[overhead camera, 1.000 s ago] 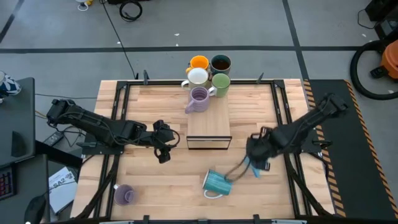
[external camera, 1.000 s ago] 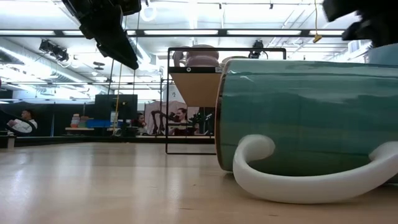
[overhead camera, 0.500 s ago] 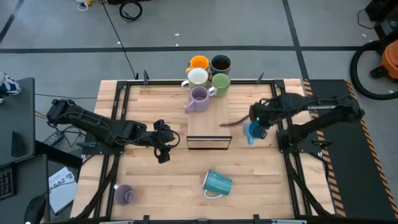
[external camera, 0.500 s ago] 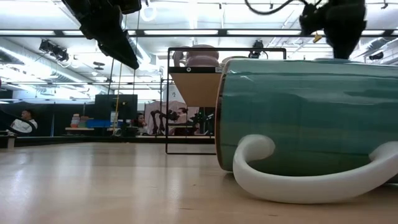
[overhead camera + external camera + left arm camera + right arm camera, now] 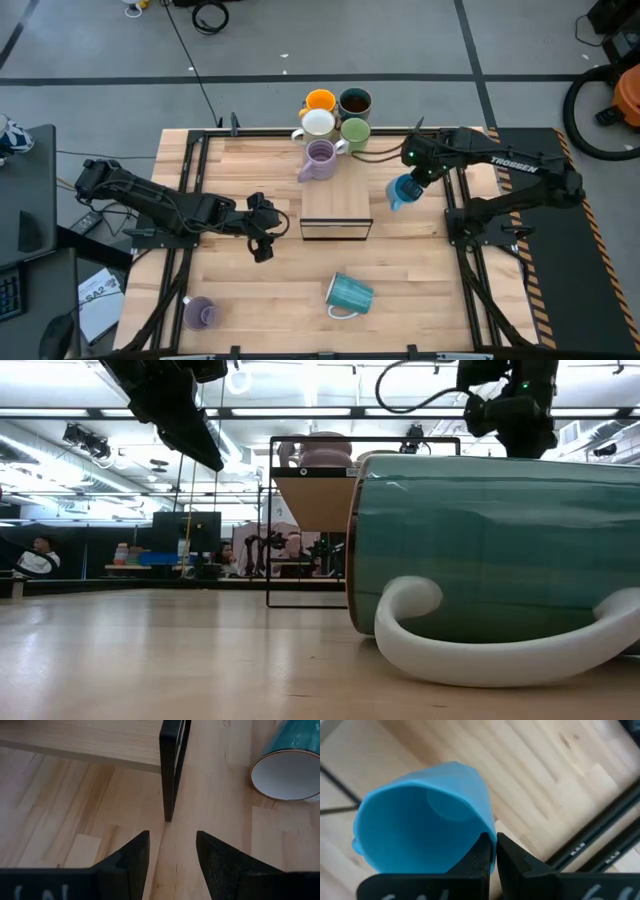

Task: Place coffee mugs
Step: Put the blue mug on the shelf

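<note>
Right claw (image 5: 492, 851) pinches the rim of a blue mug (image 5: 403, 190), held above the wooden table (image 5: 240, 160) right of the small shelf (image 5: 336, 190), its empty mouth tilted sideways. Left claw (image 5: 171, 851) hovers open near the shelf's left corner. A teal mug (image 5: 348, 294) lies on its side near the front; five mugs cluster at the far edge.

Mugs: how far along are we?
Done: five mugs sit at the far end of the wooden stand: orange mug, dark mug, white mug, green mug, lilac mug. In hand: the right tool is shut on the blue mug, right of the stand. Left: the teal mug on its side and a second lilac mug near the front edge. Left tool open, idle.
</note>
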### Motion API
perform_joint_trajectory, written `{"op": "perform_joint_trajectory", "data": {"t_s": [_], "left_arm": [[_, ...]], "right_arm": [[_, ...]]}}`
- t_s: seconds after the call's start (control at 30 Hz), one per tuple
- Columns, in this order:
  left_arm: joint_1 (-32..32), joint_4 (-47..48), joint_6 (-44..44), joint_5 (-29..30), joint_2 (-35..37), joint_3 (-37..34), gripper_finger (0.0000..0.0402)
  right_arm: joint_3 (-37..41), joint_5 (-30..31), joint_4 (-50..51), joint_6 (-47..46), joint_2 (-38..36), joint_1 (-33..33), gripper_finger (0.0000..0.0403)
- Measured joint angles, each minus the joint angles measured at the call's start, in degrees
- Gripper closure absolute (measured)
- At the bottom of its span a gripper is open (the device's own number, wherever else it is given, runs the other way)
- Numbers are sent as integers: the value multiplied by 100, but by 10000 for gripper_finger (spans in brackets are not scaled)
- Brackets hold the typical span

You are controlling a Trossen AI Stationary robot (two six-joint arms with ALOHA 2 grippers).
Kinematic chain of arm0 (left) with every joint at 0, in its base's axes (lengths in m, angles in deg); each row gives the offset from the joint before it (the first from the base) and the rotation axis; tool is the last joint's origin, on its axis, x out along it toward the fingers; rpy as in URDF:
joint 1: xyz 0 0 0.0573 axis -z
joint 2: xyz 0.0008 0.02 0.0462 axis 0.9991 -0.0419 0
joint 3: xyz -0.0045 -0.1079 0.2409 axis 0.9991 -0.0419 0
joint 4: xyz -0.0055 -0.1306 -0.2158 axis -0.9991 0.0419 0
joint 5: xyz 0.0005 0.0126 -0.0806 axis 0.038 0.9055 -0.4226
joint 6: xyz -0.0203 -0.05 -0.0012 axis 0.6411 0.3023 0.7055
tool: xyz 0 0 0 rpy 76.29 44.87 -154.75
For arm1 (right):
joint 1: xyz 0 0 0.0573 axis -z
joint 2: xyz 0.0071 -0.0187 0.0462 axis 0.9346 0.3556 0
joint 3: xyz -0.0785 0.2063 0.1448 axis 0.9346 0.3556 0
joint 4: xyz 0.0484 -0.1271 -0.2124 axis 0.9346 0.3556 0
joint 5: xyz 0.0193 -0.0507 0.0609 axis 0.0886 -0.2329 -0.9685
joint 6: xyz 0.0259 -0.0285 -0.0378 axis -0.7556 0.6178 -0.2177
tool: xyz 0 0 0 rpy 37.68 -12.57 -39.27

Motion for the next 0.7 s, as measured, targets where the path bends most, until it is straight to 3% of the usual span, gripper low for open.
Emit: {"op": "perform_joint_trajectory", "data": {"t_s": [0.3,0.7], "left_arm": [[0,-12,0,0,0,0,232],[0,-127,0,-2,0,0,232]], "right_arm": [[-2,0,-55,-2,91,485,379],[-2,-203,-501,332,912,823,379]]}}
